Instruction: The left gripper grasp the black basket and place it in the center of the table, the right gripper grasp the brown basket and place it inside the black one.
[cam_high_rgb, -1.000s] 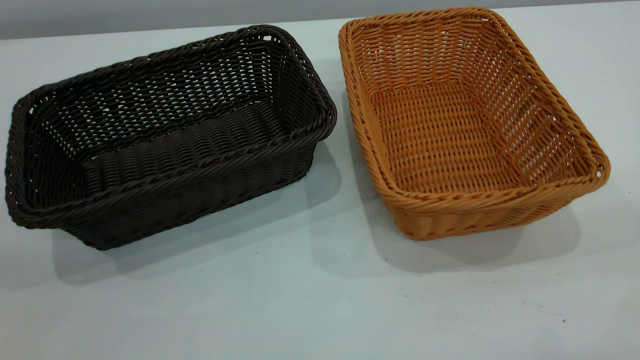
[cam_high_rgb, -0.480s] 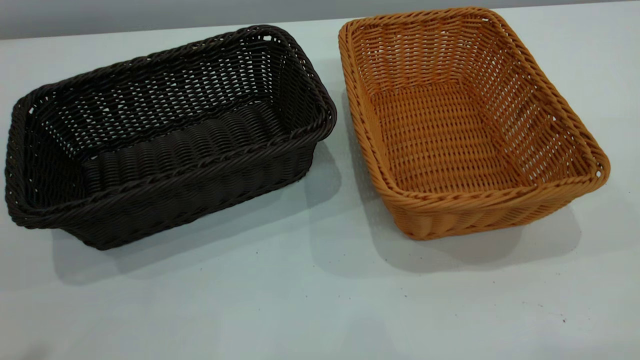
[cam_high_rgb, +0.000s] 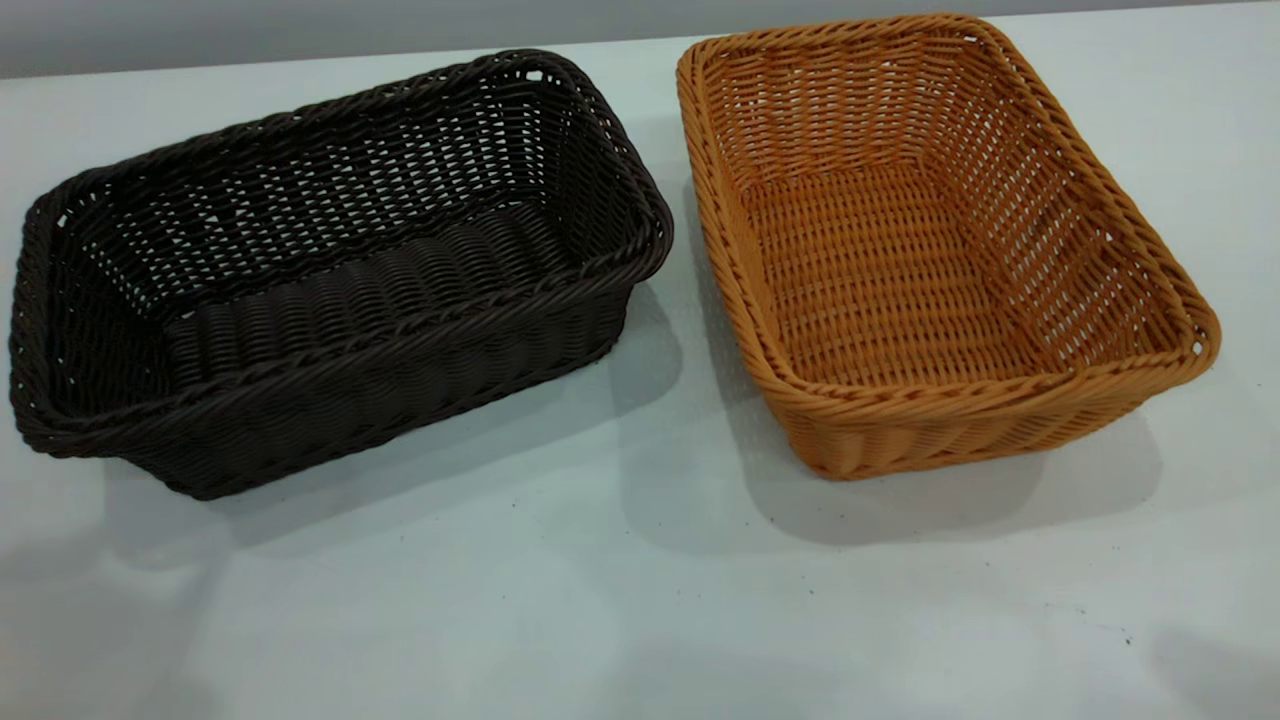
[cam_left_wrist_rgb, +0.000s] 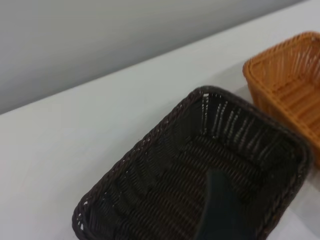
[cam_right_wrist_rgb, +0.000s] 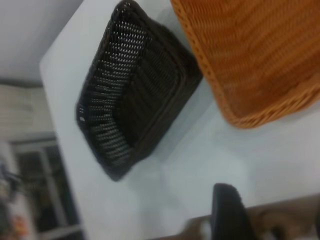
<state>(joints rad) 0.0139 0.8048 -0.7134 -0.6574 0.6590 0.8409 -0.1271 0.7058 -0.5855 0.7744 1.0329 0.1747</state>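
Observation:
The black basket (cam_high_rgb: 330, 270) stands on the left of the white table (cam_high_rgb: 640, 600). The brown basket (cam_high_rgb: 930, 250) stands beside it on the right, a narrow gap apart. Both are upright and empty. Neither gripper shows in the exterior view. In the left wrist view part of my left gripper (cam_left_wrist_rgb: 220, 212) hangs above the inside of the black basket (cam_left_wrist_rgb: 170, 180), with the brown basket (cam_left_wrist_rgb: 290, 80) beyond. In the right wrist view my right gripper (cam_right_wrist_rgb: 272, 217) is open and empty over the table's near edge, apart from the brown basket (cam_right_wrist_rgb: 260, 55) and the black basket (cam_right_wrist_rgb: 130, 95).
Bare table lies in front of both baskets, with a few dark specks (cam_high_rgb: 1128, 640). A grey wall (cam_high_rgb: 300, 25) runs behind the table's far edge. Arm shadows (cam_high_rgb: 110, 600) fall on the near left and near right of the table.
The baskets have not moved. Soft shadows have spread over the table's near left and near right corners in the exterior view.

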